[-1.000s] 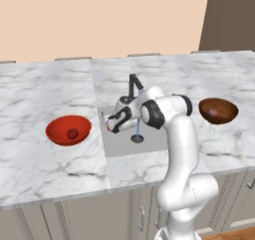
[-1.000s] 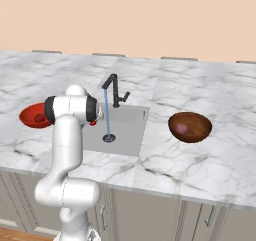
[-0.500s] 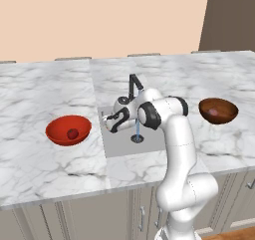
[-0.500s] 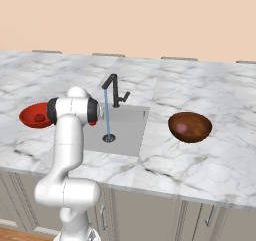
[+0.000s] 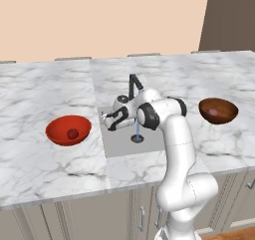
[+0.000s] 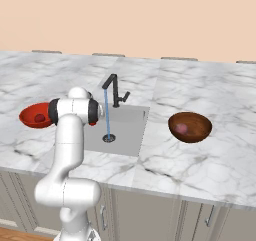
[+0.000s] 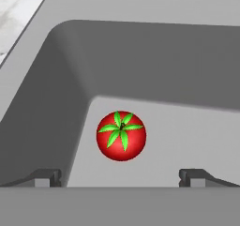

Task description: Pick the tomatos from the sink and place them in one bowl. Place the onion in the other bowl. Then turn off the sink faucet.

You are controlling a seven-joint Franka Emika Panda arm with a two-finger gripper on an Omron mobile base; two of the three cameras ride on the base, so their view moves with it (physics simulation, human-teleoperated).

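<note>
A white robot arm reaches low over the grey sink point(image 5: 122, 143) set in a white marble counter point(image 5: 40, 159), its gripper point(image 5: 105, 120) at the basin's left end with the jaws spread wide and holding nothing. From the hand view, a bright red tomato with a green top point(image 7: 121, 135) sits on the basin floor near a rounded corner, between the two dark fingertips point(image 7: 45, 176) and apart from both. The slim black faucet point(image 6: 114, 89) stands at the back of the sink, a thin blue stream falling to the round drain point(image 6: 108, 138). Left of the sink, the wide red-orange bowl point(image 5: 57, 129) holds a darker red tomato point(image 5: 72, 133). Well to the right, the dark brown bowl point(image 6: 199, 132) holds what appears to be the pinkish onion point(image 6: 182, 128), small at this range. Grey cabinet fronts point(image 6: 165, 215) run beneath the counter, a plain peach wall point(image 6: 130, 20) rises behind it, and a brown panel point(image 5: 231, 17) stands at the far right
</note>
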